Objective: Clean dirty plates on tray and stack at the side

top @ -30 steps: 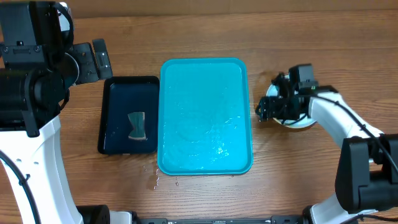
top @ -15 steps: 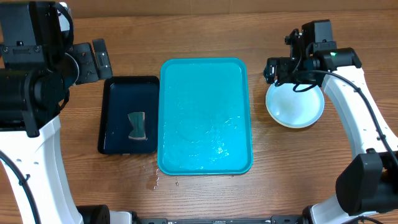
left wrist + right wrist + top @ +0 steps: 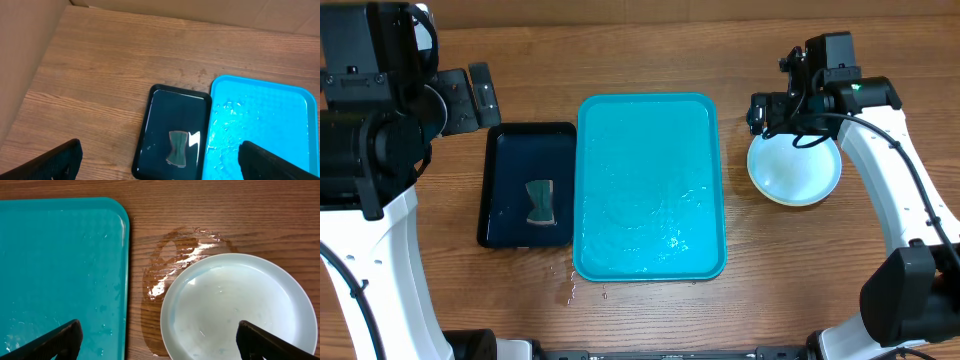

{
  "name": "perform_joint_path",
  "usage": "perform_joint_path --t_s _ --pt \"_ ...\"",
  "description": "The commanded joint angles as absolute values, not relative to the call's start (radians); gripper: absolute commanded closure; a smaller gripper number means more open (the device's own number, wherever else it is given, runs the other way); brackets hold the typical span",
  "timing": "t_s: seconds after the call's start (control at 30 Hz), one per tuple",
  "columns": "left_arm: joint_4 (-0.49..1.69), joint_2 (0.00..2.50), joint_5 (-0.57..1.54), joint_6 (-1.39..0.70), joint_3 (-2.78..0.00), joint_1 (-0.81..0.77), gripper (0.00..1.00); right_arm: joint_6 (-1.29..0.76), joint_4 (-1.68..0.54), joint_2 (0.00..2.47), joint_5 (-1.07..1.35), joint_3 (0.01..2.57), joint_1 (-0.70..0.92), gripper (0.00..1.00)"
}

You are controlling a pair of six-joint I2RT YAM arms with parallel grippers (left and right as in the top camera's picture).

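The turquoise tray (image 3: 650, 185) lies in the middle of the table, wet and with no plates on it. It also shows in the right wrist view (image 3: 60, 270) and the left wrist view (image 3: 265, 125). A light-blue rimmed plate (image 3: 795, 172) sits on the table to its right and also shows in the right wrist view (image 3: 235, 305). No lime-green rims show; I cannot tell if plates lie under it. My right gripper (image 3: 785, 112) (image 3: 157, 340) is open and empty above the plate's far-left edge. My left gripper (image 3: 472, 95) (image 3: 160, 160) is open and empty, high over the black tray.
A smaller black tray (image 3: 528, 185) holding a grey sponge (image 3: 540, 202) lies left of the turquoise tray. A water puddle (image 3: 175, 255) spreads on the wood between the tray and the plate. Drops (image 3: 570, 290) lie off the tray's front-left corner.
My right gripper has lifted off the plate and moved toward the far side, uncovering the plate. It has held still for the last half second. The left arm has not moved.
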State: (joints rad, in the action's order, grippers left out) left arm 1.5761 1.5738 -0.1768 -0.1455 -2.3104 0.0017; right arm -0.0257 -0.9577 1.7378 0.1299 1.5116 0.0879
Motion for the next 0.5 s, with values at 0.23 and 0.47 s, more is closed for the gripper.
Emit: perform_joint_path --t_s 0.23,0.47 --pt "1.574 1.579 -0.183 -0.123 -2.312 0.0 0.0 -0.025 -0.952 1.717 0.124 1.526 0.096 0.0" --pt "1.574 1.579 -0.183 -0.123 -2.312 0.0 0.0 -0.025 -0.952 1.727 0.124 1.523 0.101 0.0"
